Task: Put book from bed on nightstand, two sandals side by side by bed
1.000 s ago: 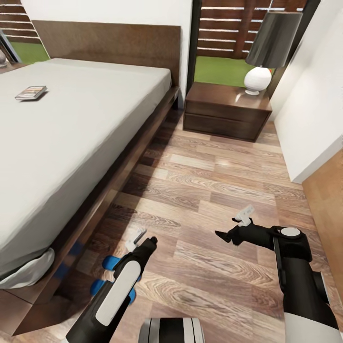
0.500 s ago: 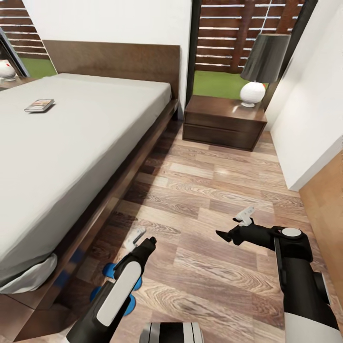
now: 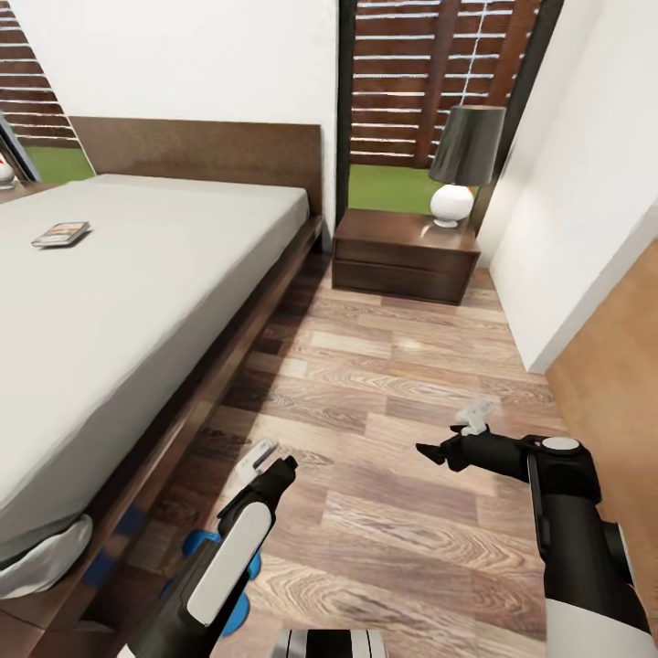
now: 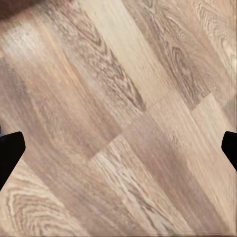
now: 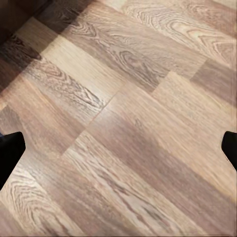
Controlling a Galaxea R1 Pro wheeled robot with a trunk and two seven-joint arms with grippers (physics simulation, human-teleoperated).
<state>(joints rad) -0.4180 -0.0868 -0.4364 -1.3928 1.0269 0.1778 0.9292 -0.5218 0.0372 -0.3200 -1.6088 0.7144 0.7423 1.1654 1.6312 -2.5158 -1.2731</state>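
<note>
The book (image 3: 61, 234) is being seen lying flat on the mattress of the bed (image 3: 137, 302), near the headboard, well apart from both arms. The sandals (image 3: 212, 557) are being partly hidden by the left arm, on the floor (image 3: 393, 384) beside the bed frame. The nightstand (image 3: 402, 256) is carrying a lamp (image 3: 461, 164). The left gripper (image 3: 259, 459) and right gripper (image 3: 457, 437) are being held over bare planks, jaws apart, nothing gripped.

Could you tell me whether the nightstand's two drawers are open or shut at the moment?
Shut. In the head view both drawer fronts of the nightstand sit flush with each other, neither pulled out, under the lamp.
</note>
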